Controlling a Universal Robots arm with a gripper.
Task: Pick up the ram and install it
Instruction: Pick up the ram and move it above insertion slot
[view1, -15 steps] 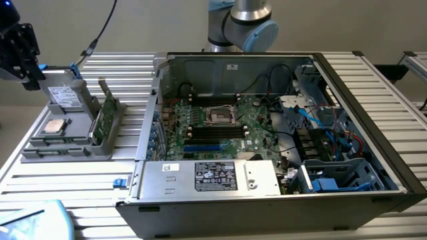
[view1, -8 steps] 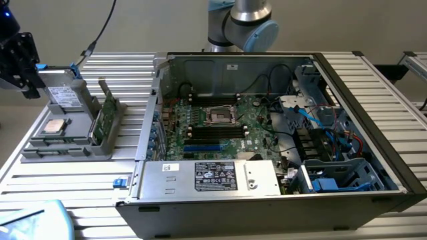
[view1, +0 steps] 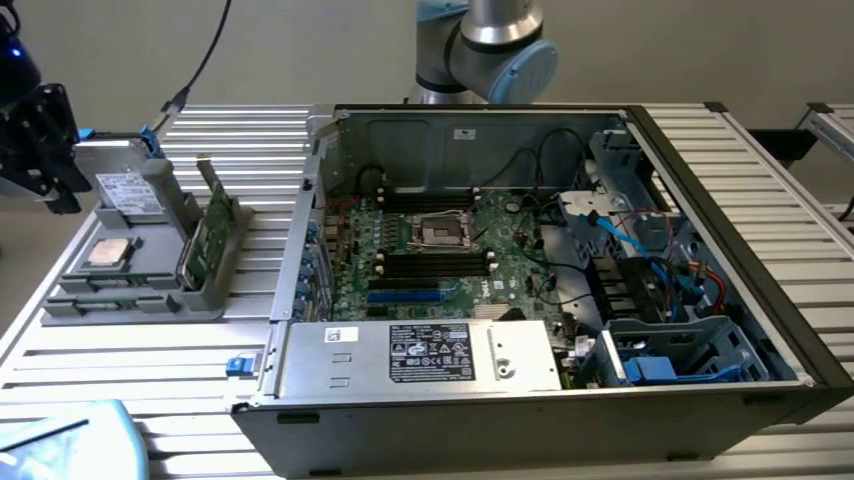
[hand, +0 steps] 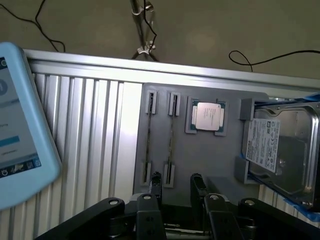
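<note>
Ram stood on edge in the gray tray just ahead of the empty, part-open claw, looking light, stiff but fragile, best pinched gently mid-length across its thin faces.

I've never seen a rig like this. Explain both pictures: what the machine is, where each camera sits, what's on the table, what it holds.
The machine is a robot arm; its base rises behind an open computer case on a ribbed metal table. One picture comes from a camera off the arm, the other from a camera on its wrist, looking past the gripper. Its two black fingers stand apart and hold nothing. They hang over a gray tray carrying a processor chip, a hard drive and two thin ram sticks on edge in slots. In the exterior view a green card with a metal bracket also stands in the tray. A light-blue screen device lies nearby.
</note>
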